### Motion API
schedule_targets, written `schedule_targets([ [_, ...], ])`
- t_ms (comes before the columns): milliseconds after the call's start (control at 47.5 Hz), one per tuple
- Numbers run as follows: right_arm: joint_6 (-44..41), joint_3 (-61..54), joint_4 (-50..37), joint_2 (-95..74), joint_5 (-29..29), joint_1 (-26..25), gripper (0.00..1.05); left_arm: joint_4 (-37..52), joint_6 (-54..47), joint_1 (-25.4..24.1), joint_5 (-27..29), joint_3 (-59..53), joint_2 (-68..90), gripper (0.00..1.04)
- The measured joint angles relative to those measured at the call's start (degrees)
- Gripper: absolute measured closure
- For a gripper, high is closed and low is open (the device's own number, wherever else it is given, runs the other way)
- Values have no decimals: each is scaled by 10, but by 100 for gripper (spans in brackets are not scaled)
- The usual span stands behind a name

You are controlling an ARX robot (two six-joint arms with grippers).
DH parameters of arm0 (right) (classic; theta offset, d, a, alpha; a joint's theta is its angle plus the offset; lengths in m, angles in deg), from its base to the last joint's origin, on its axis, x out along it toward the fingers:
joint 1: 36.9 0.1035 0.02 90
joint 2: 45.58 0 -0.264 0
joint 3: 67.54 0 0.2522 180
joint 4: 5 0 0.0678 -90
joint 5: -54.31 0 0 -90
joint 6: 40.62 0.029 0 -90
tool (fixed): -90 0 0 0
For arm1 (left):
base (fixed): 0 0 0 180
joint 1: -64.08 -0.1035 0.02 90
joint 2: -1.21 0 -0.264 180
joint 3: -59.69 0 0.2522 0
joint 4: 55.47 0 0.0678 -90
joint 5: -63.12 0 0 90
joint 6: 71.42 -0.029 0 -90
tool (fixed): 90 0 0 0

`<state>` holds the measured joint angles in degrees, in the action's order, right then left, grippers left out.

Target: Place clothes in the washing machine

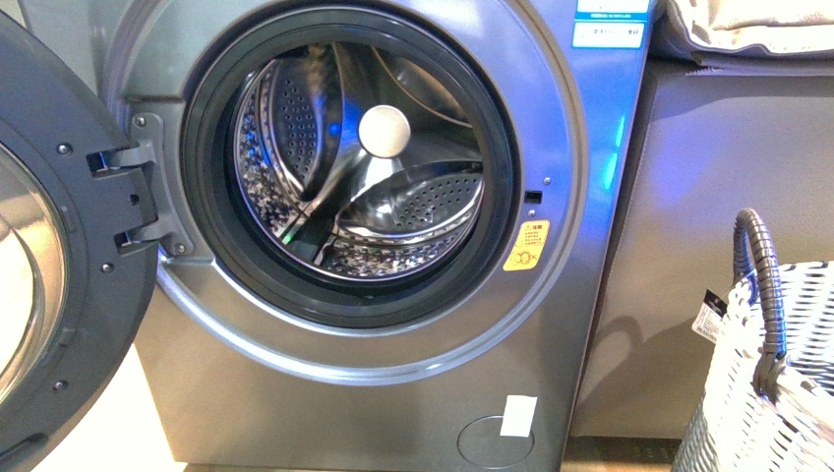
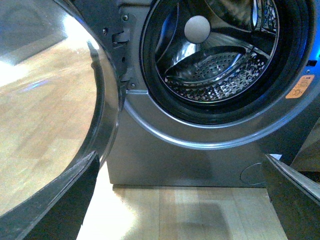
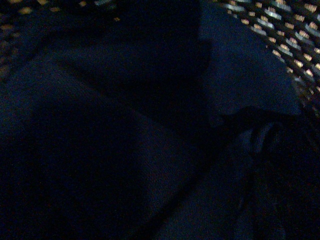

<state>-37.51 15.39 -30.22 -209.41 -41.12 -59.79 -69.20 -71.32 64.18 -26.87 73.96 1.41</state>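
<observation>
1. Clothes (image 3: 150,125): in the very dim right wrist view I see soft folds of dark navy fabric filling nearly the whole picture. A strip of woven basket wall (image 3: 285,35) lets light through its gaps along one edge, so the fabric lies inside the basket.
2. In the front view no garment shows. The drum (image 1: 413,211) of the washing machine (image 1: 393,393) shows only bare perforated steel.
3. The washing machine is silver-grey, with a round dark-rimmed opening. Its door (image 1: 59,246) is swung wide open to the left.
4. A yellow-orange sticker (image 1: 527,245) sits just right of the opening, and a small white label (image 1: 518,414) lower down on the front panel.
5. The white woven basket (image 1: 777,393) with its grey handle (image 1: 762,285) stands at the lower right, apart from the machine.
6. A grey cabinet (image 1: 688,246) stands beside the machine, with a beige folded cloth (image 1: 747,29) on top.
7. The floor (image 2: 200,215) is pale wood, brightly lit near the door.
8. My left gripper (image 2: 180,156) faces the machine's front from low down. Its dark fingers (image 2: 292,195) sit at the picture's lower corners, spread wide with nothing between them.
9. My right gripper: the picture is too dim to show its jaws, so I cannot tell.
</observation>
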Motion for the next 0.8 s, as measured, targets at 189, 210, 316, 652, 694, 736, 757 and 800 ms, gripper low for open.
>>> schedule_targets([
  [189, -15, 40, 3, -58, -5, -7, 7, 0, 0, 0, 0, 0, 0, 6],
  [210, -16, 44, 3, -64, -5, -7, 7, 0, 0, 0, 0, 0, 0, 6],
  [316, -21, 59, 3, -83, -4, -7, 7, 0, 0, 0, 0, 0, 0, 6],
  [652, -27, 76, -14, -107, 0, -14, 21, 0, 0, 0, 0, 0, 0, 6],
  [694, -26, 75, -19, -105, 0, -15, 25, 0, 0, 0, 0, 0, 0, 6],
  [736, -24, 70, -27, -102, 0, -15, 32, 0, 0, 0, 0, 0, 0, 6],
  [757, -24, 69, -30, -101, 0, -15, 34, 0, 0, 0, 0, 0, 0, 6],
  [800, -16, 59, -40, -96, -5, -15, 40, 0, 0, 0, 0, 0, 0, 6],
])
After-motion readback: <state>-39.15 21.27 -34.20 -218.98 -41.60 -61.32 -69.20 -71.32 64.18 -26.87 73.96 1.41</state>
